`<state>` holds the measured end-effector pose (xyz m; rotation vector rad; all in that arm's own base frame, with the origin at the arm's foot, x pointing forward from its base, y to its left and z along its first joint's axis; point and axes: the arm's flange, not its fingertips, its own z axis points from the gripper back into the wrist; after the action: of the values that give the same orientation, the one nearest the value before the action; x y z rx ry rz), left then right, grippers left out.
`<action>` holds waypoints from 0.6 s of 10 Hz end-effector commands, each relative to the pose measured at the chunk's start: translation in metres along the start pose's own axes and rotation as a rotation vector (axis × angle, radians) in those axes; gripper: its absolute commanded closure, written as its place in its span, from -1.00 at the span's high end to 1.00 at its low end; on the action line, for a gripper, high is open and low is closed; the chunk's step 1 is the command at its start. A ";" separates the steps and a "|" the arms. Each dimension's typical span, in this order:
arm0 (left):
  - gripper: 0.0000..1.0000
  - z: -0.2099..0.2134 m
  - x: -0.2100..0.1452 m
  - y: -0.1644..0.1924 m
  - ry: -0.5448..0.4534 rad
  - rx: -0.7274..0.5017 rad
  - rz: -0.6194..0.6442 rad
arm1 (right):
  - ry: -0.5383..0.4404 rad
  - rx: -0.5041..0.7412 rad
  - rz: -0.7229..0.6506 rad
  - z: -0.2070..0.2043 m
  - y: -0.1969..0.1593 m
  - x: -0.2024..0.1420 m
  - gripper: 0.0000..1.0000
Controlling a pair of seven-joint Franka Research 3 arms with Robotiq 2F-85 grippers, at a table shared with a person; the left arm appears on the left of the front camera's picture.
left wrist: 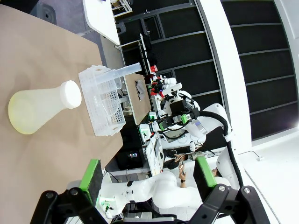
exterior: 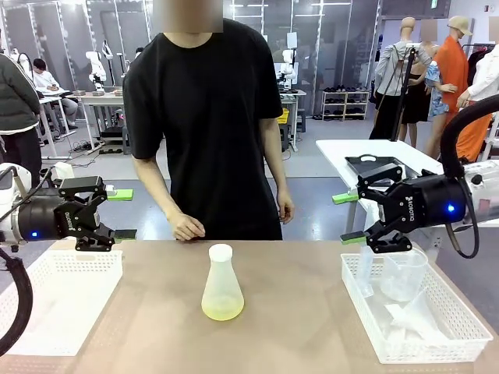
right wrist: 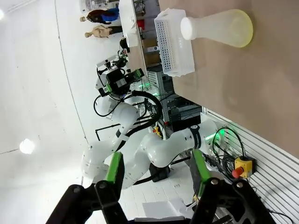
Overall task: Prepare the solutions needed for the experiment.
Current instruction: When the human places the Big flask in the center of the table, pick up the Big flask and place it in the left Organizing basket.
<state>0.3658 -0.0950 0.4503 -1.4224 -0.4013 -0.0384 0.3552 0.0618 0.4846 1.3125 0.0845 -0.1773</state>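
My left gripper (exterior: 122, 214) hangs wide open with nothing in it, just over the far edge of the left basket (exterior: 62, 304). Right gripper (exterior: 348, 218) is the same deal: jaws apart, holding nothing, hovering by the far end of the right basket (exterior: 437, 349). That one has a clear beaker (exterior: 404, 274) and some other see-through plastic bits I can't make out. The flask (exterior: 222, 284) stands upright mid-table (exterior: 296, 312) between the baskets, white cap (exterior: 221, 252) on top. The solution (exterior: 222, 310) is a thin pale yellow-green layer tinting its bottom.
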 end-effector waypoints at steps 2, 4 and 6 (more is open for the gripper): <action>1.00 -0.002 0.000 -0.003 -0.008 -0.021 0.014 | -0.007 0.019 -0.016 -0.009 0.004 0.008 0.44; 1.00 -0.002 0.000 -0.003 -0.008 -0.021 0.014 | 0.007 0.007 -0.006 -0.004 0.000 0.002 0.44; 1.00 -0.002 0.000 -0.003 -0.008 -0.021 0.014 | 0.007 0.007 -0.006 -0.004 0.000 0.002 0.44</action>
<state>0.3658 -0.0950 0.4503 -1.4224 -0.4013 -0.0383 0.3574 0.0670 0.4822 1.3101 0.0966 -0.1791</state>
